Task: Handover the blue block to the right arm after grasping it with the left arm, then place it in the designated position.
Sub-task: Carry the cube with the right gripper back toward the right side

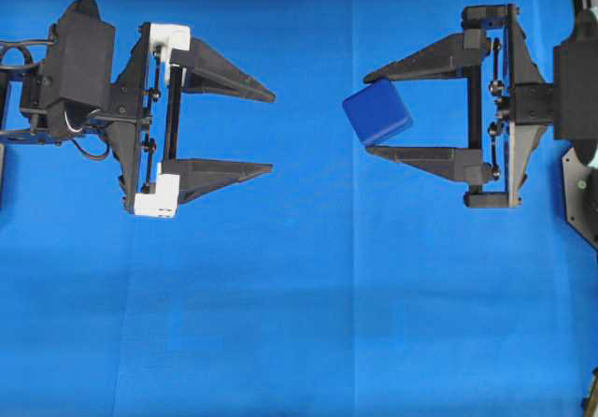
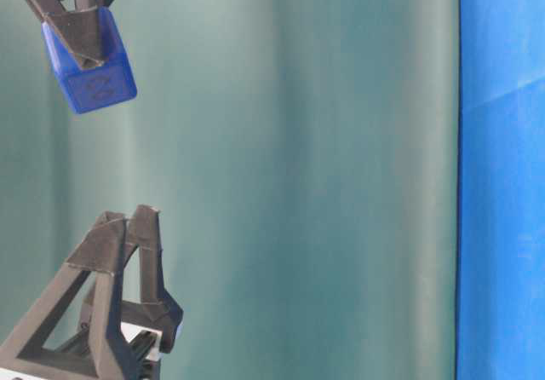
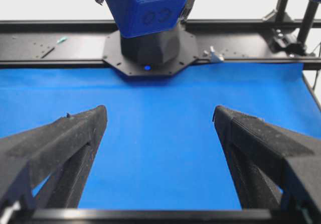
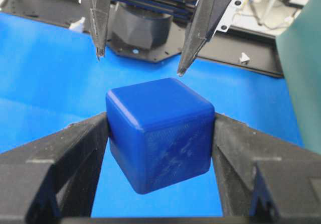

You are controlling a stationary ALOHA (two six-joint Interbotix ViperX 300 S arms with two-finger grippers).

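The blue block (image 1: 377, 110) is a dark-blue cube with rounded edges, tilted and pinched between the two black fingers of my right gripper (image 1: 366, 113), above the blue cloth. In the right wrist view the blue block (image 4: 159, 132) fills the gap between both fingertips. My left gripper (image 1: 273, 130), with white blocks at its finger bases, stands open and empty to the left, a gap away from the block. In the left wrist view the blue block (image 3: 145, 5) hangs ahead and above my open left gripper (image 3: 159, 114). At table level the blue block (image 2: 89, 60) is held high.
Blue cloth (image 1: 299, 323) covers the table. The right arm's black base plate (image 3: 150, 53) and a black rail (image 3: 50, 43) lie at the cloth's far edge. A green curtain (image 2: 298, 175) hangs behind.
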